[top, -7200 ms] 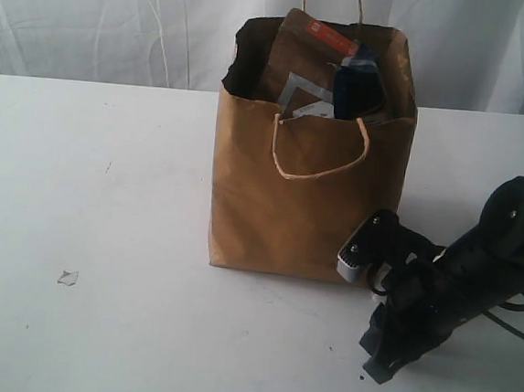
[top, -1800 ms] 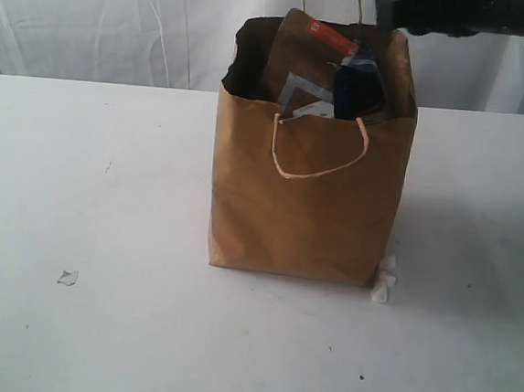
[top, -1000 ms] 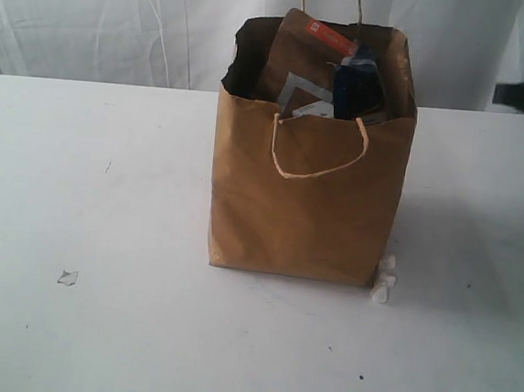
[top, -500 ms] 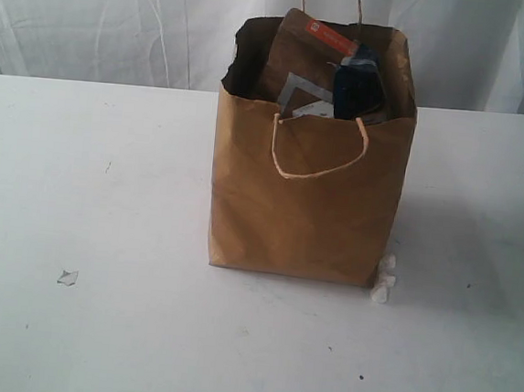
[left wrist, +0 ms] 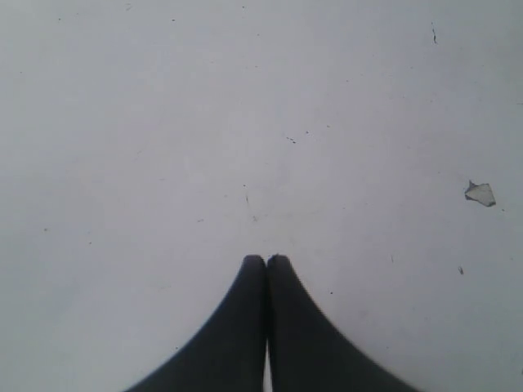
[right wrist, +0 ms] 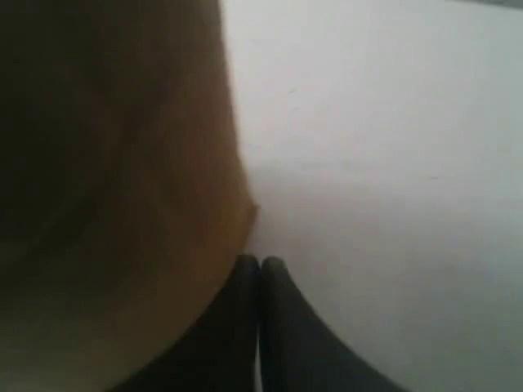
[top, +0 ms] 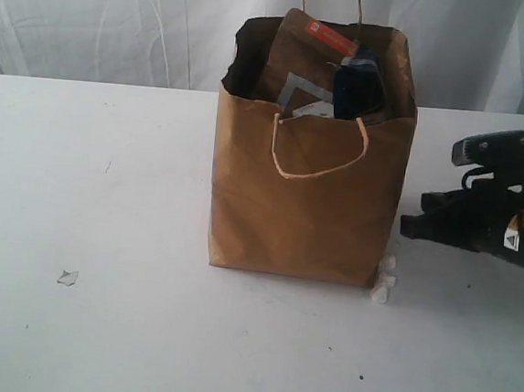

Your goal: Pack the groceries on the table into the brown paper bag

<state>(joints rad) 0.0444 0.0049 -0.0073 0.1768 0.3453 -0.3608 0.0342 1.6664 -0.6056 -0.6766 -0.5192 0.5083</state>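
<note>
The brown paper bag (top: 307,200) stands upright in the middle of the white table (top: 94,328). Out of its open top stick the brown foil pouch (top: 298,48) with its orange-red strip and the long dark pasta packet (top: 356,87). The other groceries are hidden. My right gripper (top: 408,227) is shut and empty, hovering just right of the bag's lower side; in the right wrist view its tips (right wrist: 261,263) sit close to the bag wall (right wrist: 114,204). My left gripper (left wrist: 265,260) is shut and empty over bare table, out of the exterior view.
A small white crumpled scrap (top: 383,282) lies at the bag's right bottom corner. A tiny pale flake (top: 68,277) rests on the table at the left, also seen as the flake (left wrist: 480,193) near my left gripper. White curtains hang behind the table.
The right arm swung up from near the table beside the bag, out past the right edge, and has now come back in low beside the bag's right side. The bag and its contents have not moved.
</note>
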